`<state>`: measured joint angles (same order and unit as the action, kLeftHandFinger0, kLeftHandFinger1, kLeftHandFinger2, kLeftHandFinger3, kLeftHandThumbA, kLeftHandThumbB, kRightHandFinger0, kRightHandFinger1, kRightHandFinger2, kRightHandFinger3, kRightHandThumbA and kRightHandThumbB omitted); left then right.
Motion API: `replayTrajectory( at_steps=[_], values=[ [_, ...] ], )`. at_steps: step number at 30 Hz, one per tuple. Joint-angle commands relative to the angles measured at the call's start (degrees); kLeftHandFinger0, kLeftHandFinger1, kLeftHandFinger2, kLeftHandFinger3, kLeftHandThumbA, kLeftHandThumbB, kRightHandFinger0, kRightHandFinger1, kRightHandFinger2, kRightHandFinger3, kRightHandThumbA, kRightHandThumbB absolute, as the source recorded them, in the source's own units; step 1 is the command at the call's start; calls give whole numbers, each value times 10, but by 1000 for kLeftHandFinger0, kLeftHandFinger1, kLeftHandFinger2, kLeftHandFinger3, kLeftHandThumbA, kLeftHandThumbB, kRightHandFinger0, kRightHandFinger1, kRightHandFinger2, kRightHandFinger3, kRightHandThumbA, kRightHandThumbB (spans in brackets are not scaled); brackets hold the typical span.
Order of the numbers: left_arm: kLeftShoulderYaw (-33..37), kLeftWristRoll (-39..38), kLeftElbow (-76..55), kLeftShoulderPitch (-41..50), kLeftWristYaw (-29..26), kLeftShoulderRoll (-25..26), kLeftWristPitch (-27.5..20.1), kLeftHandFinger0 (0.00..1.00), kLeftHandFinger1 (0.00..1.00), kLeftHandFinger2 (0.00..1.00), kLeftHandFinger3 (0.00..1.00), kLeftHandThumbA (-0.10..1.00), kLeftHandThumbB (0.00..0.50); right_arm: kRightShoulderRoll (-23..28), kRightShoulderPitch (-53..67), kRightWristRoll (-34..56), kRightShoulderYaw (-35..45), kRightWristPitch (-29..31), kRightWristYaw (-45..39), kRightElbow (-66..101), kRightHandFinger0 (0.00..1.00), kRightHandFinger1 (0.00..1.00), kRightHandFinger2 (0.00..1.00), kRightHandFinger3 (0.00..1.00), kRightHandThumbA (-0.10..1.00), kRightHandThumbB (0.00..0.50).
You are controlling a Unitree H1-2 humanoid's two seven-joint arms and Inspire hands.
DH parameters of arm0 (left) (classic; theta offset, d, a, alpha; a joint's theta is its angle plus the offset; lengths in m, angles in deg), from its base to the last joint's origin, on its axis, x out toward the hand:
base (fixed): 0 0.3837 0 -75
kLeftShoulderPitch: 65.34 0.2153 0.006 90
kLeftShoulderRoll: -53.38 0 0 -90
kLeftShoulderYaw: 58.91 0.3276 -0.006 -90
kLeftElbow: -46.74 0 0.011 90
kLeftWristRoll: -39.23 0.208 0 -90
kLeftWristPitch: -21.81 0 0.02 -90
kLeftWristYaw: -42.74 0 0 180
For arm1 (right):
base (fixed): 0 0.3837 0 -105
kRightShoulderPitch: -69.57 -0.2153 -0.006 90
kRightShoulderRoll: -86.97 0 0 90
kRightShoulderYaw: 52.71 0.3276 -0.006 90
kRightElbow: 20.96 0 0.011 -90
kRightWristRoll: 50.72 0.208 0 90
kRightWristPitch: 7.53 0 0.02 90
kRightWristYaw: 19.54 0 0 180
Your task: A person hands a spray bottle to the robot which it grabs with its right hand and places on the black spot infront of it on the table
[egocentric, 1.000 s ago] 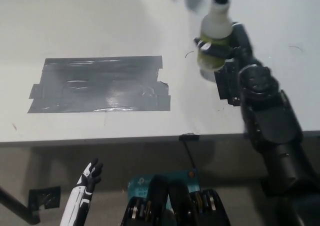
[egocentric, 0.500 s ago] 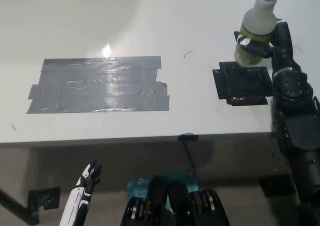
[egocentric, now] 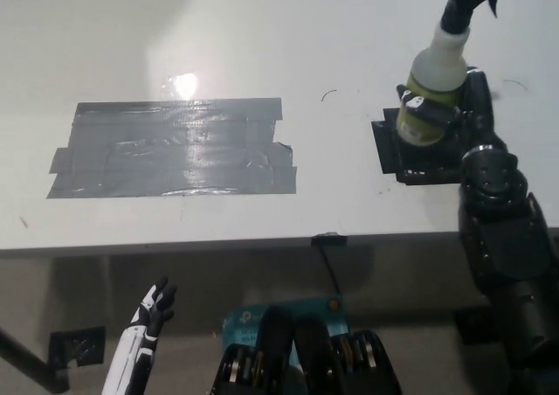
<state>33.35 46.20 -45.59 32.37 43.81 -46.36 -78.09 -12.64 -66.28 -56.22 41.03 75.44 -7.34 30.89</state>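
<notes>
1. The black right hand [egocentric: 454, 120] is holding the spray bottle [egocentric: 434, 73], with its fingers [egocentric: 417, 104] wrapping closed around the yellow-green lower body.
2. The bottle is standing nearly upright; its white shoulder and black trigger head are rising above the fingers.
3. The bottle's base is sitting over the black spot [egocentric: 410, 155], whose dark corners are showing just left of and below the fingers.
4. Left of the fingers the white table [egocentric: 262, 28] is lying open up to the grey tape patch [egocentric: 170, 148]; the table's front edge is running near, below the hand.
5. The white left hand [egocentric: 153, 306] is resting low, under the table edge, with its fingers apart.
</notes>
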Motion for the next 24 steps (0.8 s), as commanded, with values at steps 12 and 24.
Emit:
replayTrajectory(
  at_steps=[12,24],
  values=[
    [-5,-9,-18,-6,2,9,-10,1000,1000,1000,1000,1000,0,-13,-22,5,12,100,37,-10,0,12,173,21,566,365],
    [-3,-3,-17,-8,0,9,-9,1000,1000,1000,1000,1000,6,27,-1,-2,-37,118,-60,-34,1000,1000,1000,1000,678,500]
  ],
)
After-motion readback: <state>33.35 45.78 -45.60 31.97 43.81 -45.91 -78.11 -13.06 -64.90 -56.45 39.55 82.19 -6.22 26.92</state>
